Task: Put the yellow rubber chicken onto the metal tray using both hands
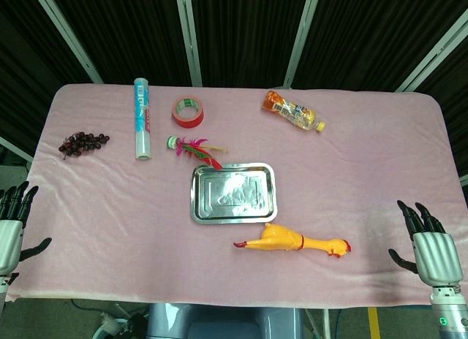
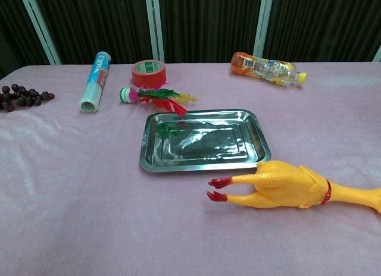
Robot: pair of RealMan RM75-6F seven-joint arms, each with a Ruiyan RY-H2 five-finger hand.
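The yellow rubber chicken [image 1: 292, 241] [image 2: 286, 184] lies on its side on the pink cloth, just in front of the metal tray [image 1: 232, 215] [image 2: 202, 165], red feet pointing left and head to the right. The tray holds nothing. My left hand [image 1: 11, 222] hovers at the table's near left corner, fingers spread, holding nothing. My right hand [image 1: 430, 248] hovers at the near right edge, fingers spread and empty, well right of the chicken's head. Neither hand shows in the chest view.
Behind the tray lie a feathered shuttlecock [image 1: 191, 146] [image 2: 156, 96], a red tape roll [image 1: 188, 111] [image 2: 149, 73], a rolled tube [image 1: 142, 118] [image 2: 95, 81], dark grapes [image 1: 82, 143] [image 2: 21, 96] and an orange drink bottle [image 1: 294, 110] [image 2: 266, 68].
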